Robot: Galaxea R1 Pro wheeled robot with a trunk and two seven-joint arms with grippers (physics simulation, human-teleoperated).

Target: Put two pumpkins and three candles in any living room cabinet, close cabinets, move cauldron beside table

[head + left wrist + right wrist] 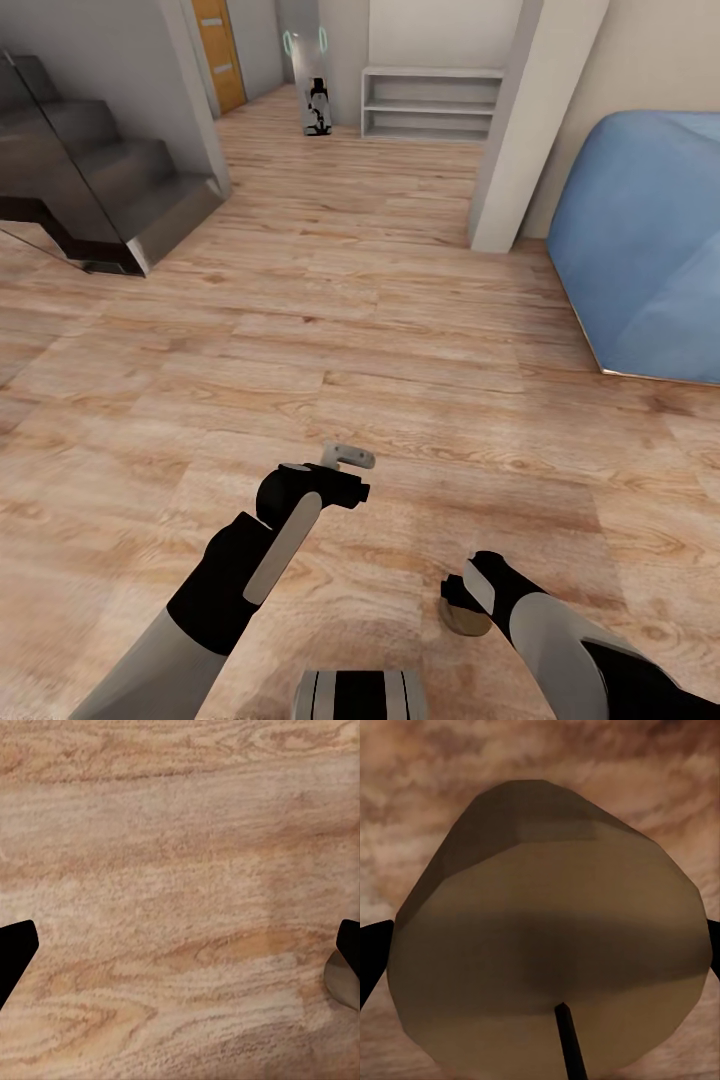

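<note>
Right wrist view: candle [547, 960] sits between the right gripper [540, 952] jaws, pinched, held low over the floor [380, 330]. Left gripper [352, 462] jaws spread, empty. Risk: squat candle slips during driving; no cabinet nearby, sofa [640, 240] close right.

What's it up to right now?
Left gripper open, empty. Right gripper shut on a candle. Bare wood floor ahead; stairs left, blue sofa right.

Matt grained wood floor [400, 330], smooth waxy candle [547, 945], soft blue cloth sofa [640, 250].
</note>
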